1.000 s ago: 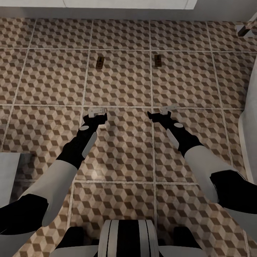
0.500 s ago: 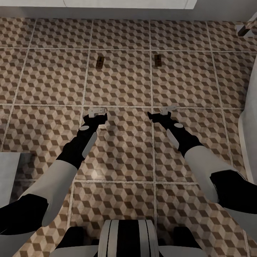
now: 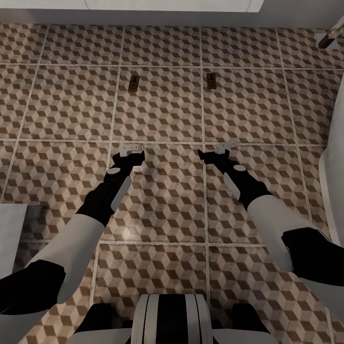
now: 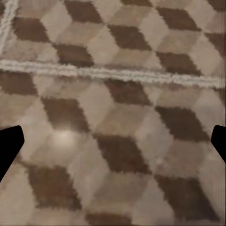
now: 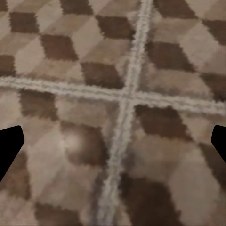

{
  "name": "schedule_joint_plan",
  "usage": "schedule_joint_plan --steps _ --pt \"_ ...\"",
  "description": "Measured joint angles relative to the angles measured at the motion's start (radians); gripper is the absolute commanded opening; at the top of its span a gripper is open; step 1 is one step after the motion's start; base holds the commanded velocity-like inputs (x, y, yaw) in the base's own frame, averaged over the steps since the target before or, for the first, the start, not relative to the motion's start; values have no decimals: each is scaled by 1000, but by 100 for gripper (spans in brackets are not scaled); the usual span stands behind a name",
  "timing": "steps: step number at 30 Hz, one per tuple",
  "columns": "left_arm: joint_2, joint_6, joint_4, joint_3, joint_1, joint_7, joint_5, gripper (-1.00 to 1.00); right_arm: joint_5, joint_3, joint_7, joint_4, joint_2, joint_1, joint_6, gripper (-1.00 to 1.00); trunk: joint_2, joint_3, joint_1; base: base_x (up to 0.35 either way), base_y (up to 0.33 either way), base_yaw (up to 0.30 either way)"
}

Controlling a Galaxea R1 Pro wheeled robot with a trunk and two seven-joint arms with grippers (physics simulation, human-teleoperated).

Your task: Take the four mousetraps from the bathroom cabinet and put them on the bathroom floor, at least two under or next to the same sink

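Two small flat tan wooden mousetraps lie on the cube-patterned brown, beige and white tiled bathroom floor [image 3: 162, 110] in the far part of the head view: one just left [image 3: 134, 82] of centre, one just right [image 3: 210, 80] of centre, fairly close to each other and each on its own tile. Both lie near the base of a white boxy unit [image 3: 143, 5] along the far edge; whether this is the sink vanity cannot be told from these pictures. The left gripper [image 3: 131, 152] and the right gripper [image 3: 217, 150] hang low over the floor, nearer than the traps and clear of them. In both wrist views the dark fingertips sit at the opposite edges with bare tile between, so both grippers stand wide apart and carry nothing. Judgement: two of four traps are placed; two are left to fetch from the cabinet, and the placement beside the sink needs confirming.
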Motion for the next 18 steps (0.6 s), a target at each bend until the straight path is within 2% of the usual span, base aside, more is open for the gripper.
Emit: schedule_joint_plan --steps 8,13,18 --pt "-5 3 -79 -2 0 2 -1 100 -1 0 0 0 -4 0 0 100 0 0 0 0 0 0" --pt "-6 4 -96 -5 0 2 0 100 0 0 0 0 -4 0 0 100 0 0 0 0 0 0" --pt "-6 7 -106 -23 0 2 -1 100 1 0 0 1 -4 0 0 100 1 19 -2 0 0 0"
